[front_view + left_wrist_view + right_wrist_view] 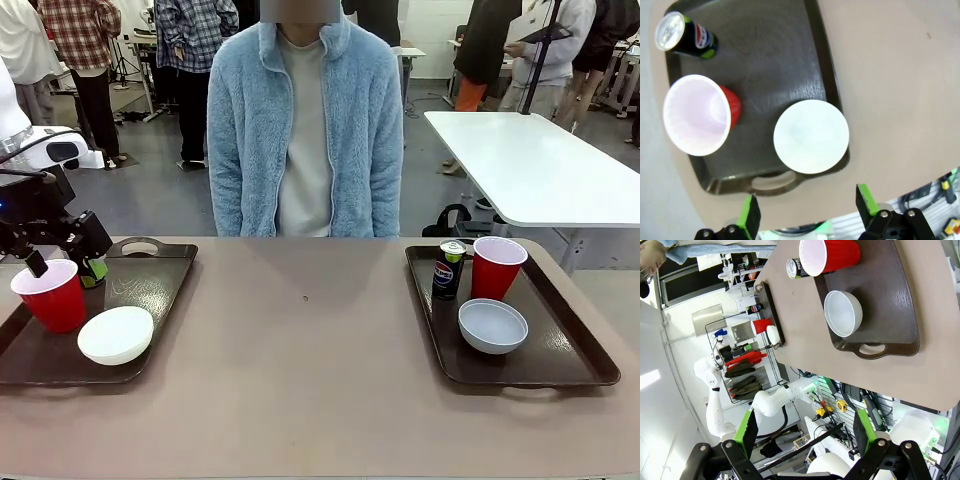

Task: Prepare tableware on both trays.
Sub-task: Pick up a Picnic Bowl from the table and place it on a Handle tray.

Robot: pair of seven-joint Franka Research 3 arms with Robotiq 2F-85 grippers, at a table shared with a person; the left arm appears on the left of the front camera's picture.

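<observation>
Both dark brown plastic trays (150, 285) (560, 345) on the bench hold a red cup, bowl and soda can. Left claw (807, 212) and right claw (804, 430) hover, jaws apart, empty.

The desk (310, 380) has a plain beige top with a rounded edge. Two dark brown trays lie directly on it, well apart: the left tray (150, 285) near the left edge and the right tray (560, 345) near the right edge. Between them sits one tiny dark speck (306, 297).
</observation>
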